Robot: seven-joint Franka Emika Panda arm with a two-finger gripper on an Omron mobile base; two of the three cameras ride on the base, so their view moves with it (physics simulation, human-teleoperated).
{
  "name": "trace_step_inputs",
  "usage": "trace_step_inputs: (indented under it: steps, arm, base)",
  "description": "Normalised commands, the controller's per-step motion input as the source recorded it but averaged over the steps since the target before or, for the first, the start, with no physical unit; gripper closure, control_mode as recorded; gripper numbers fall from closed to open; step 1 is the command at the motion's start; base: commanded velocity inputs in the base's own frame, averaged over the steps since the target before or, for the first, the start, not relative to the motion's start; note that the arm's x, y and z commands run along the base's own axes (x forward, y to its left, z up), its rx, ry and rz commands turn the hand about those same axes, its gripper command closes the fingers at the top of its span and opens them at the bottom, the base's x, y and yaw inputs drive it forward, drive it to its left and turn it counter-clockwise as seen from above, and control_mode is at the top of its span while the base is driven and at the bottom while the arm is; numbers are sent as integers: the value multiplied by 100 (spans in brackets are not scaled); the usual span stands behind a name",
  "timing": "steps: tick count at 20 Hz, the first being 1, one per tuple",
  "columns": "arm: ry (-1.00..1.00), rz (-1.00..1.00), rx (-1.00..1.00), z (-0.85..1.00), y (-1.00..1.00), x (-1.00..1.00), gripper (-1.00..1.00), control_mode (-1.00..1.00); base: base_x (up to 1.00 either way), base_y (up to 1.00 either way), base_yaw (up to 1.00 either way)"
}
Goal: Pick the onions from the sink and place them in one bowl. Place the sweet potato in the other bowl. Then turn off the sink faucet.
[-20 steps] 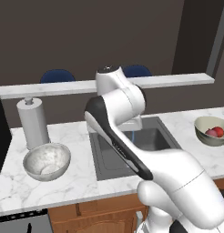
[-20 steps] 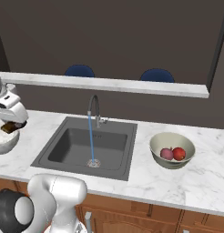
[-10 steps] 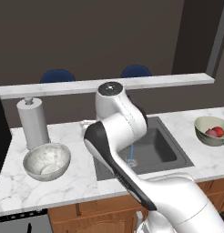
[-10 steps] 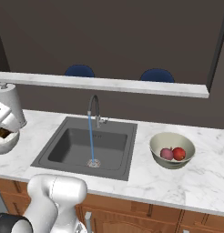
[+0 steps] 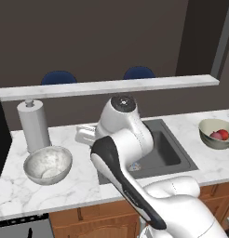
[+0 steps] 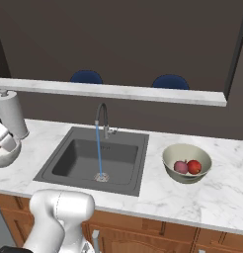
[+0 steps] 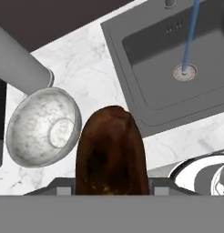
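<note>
In the hand view my gripper (image 7: 111, 187) is shut on the sweet potato (image 7: 111, 154), a dark brown oblong standing between the fingers. The silvery grey mottled bowl (image 7: 43, 127) lies up and left of it, beside the sink (image 7: 145, 59). From the left base view my gripper (image 5: 83, 135) hangs over the counter between the grey bowl (image 5: 47, 163) and the sink (image 5: 170, 151). The olive-beige bowl (image 6: 186, 162) right of the sink (image 6: 74, 160) holds both onions, pinkish (image 6: 181, 166) and bright red (image 6: 194, 167). Water streams from the faucet (image 6: 102, 118) to the drain.
A paper towel roll (image 5: 33, 124) stands upright behind the grey bowl. A raised marble ledge (image 6: 118, 91) runs along the back of the counter, with two blue chair backs beyond it. A dark appliance edge (image 5: 1, 135) borders the counter's far left.
The arm has swung left and lower, away from the sink, carrying the sweet potato toward the grey bowl. The water keeps running.
</note>
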Motion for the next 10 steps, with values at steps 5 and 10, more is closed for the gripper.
trace_step_inputs:
  steps: [5, 10]
  arm:
    - [5, 0, 1, 6, 55, 0, 100, -100]
    - [6, -1, 0, 0, 53, 11, 100, -100]
  base:
    - [0, 0, 0]
    - [0, 0, 0]
